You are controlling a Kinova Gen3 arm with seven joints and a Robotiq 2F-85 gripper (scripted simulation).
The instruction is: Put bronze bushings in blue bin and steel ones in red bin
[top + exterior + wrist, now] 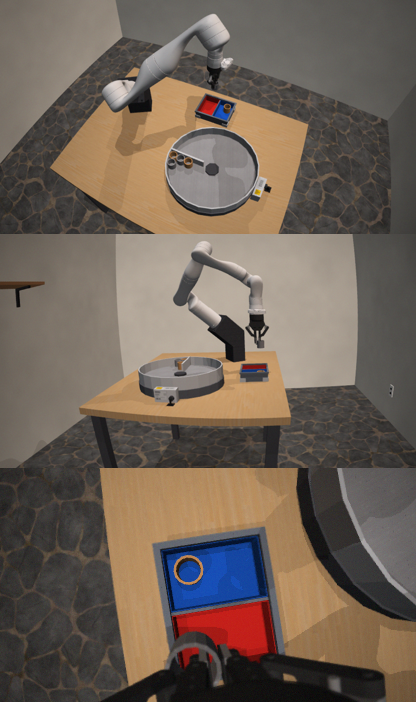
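My gripper (pixel 259 340) is shut on a steel bushing (pixel 260 343) and holds it high above the two-part bin. In the wrist view the steel bushing (pixel 194 655) hangs over the near edge of the red bin (pixel 225 628). The blue bin (pixel 216 572) holds one bronze bushing (pixel 188 569). In the top view the red bin (pixel 208 105) is empty and the blue bin (pixel 224 111) holds the bronze bushing (pixel 227 108). On the turntable (pixel 211 168), two bronze bushings (pixel 188 162) (pixel 173 154) and two steel bushings (pixel 180 158) (pixel 171 164) sit against a white bar (pixel 187 157).
The turntable has a raised rim and a black hub (pixel 211 169). A control box (pixel 259 188) sits at its edge. The arm's black base (pixel 140 100) stands at the back of the wooden table.
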